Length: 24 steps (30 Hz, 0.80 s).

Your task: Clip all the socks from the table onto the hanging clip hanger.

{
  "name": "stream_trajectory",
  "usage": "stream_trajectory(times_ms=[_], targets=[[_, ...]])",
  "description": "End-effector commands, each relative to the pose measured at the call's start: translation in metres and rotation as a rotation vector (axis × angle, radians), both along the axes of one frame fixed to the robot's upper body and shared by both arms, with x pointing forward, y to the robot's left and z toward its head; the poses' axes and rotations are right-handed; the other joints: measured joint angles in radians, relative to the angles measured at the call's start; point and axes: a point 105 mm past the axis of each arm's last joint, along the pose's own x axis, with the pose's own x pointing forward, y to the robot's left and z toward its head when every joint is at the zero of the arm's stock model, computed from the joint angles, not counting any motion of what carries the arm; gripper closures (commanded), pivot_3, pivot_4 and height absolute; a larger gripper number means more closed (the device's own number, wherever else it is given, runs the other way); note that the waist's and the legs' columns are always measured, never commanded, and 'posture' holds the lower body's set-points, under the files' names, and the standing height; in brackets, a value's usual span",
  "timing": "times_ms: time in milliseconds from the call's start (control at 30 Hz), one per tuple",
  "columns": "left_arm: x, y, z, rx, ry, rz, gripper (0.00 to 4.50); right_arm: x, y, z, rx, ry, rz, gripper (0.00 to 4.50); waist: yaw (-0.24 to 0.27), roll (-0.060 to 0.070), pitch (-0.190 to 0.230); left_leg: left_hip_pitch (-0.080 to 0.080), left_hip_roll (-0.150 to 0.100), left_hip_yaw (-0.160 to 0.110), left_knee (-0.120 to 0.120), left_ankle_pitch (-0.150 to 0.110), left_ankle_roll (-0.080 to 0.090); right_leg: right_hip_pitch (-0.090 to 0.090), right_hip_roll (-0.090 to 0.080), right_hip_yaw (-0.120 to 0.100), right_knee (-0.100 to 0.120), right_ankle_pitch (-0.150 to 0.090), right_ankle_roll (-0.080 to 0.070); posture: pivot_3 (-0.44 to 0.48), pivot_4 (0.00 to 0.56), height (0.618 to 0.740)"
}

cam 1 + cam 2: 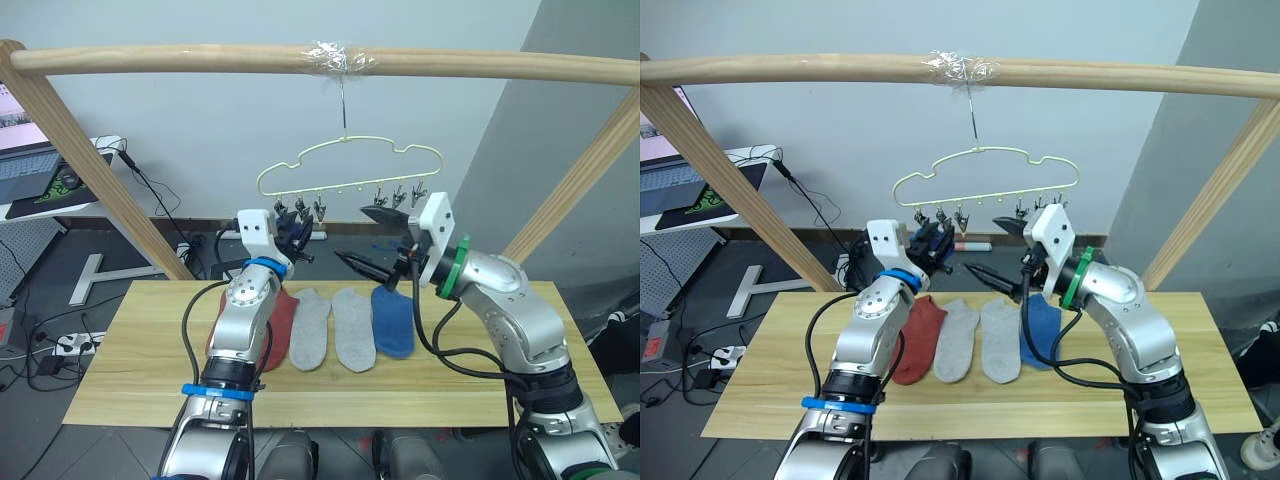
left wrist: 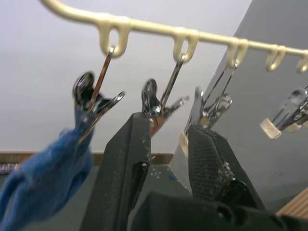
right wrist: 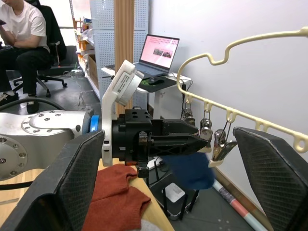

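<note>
At my left gripper [image 2: 166,144], a blue sock [image 2: 43,178] hangs from the clip hanger [image 1: 345,165].
My left fingers straddle a dark metal clip [image 2: 156,103]; my right gripper [image 1: 380,240] is spread wide. Five flat socks [image 1: 335,325] remain below on the table [image 1: 130,360].

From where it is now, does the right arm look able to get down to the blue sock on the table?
Probably yes. The right gripper is open and holds nothing, and the blue sock lies on the table just below it, its top uncovered.
</note>
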Motion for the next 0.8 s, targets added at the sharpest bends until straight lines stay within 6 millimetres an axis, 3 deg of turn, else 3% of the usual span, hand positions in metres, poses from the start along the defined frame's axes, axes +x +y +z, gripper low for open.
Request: stream_trajectory(times_ms=[33, 800], targets=[[0.002, 0.002, 0.013, 0.005, -0.054, 0.014, 2.90, -0.006, 0.000, 0.016, 0.021, -0.055, 0.011, 0.00, 0.000, 0.000, 0.000, 0.000, 0.000, 0.000, 0.000, 0.000, 0.000, 0.000, 0.000, 0.000, 0.000, 0.000, 0.000, -0.042, 0.141, 0.740], [0.008, -0.001, 0.024, 0.011, -0.105, 0.028, 2.90, -0.007, 0.002, 0.017, 0.025, -0.050, 0.017, 0.00, -0.003, 0.000, 0.000, 0.000, 0.000, 0.000, 0.000, 0.000, 0.000, 0.000, 0.000, 0.000, 0.001, 0.000, 0.000, -0.044, 0.150, 0.740]])
